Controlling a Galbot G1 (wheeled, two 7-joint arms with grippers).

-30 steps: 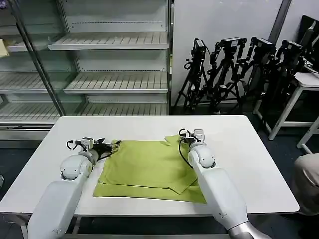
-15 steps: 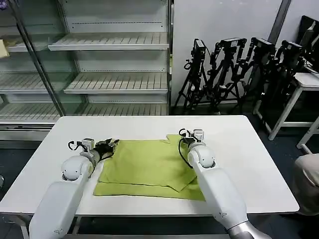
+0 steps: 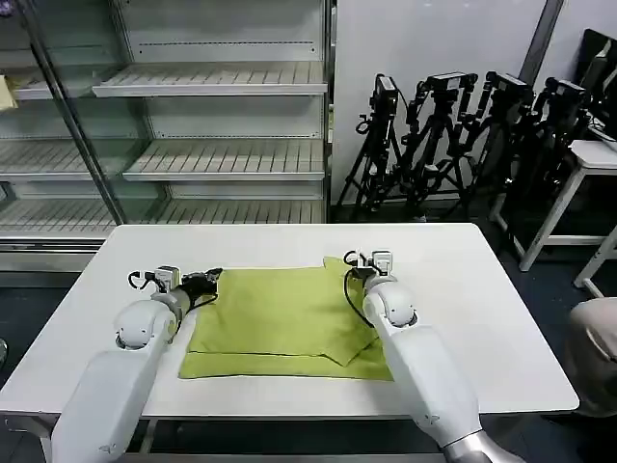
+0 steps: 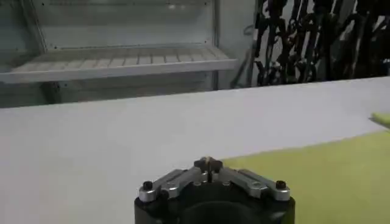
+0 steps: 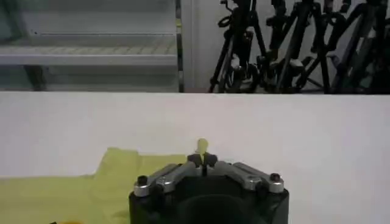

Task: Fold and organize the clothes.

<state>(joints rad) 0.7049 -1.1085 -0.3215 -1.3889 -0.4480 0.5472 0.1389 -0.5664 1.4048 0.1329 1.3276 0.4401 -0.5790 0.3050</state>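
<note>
We are pinching the shirt (image 3: 284, 318) at both far corners, left gripper (image 3: 204, 285) and right gripper (image 3: 359, 270) clamped on cloth; it is lying mid-table (image 3: 482, 289), long axis spanning between them, stretching toward us.

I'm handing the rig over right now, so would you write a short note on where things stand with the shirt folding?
Left tool: shut, at the far left corner of the shirt; a sliver of cloth pinched between its tips.
Right tool: shut on the shirt, a bit of yellow-green cloth poking up between its tips at the far right corner.
Shirt: lying flat on the white table, partly folded, with an upper layer over a longer lower layer along the near edge.
Left to do: finish folding and tidy it.
</note>
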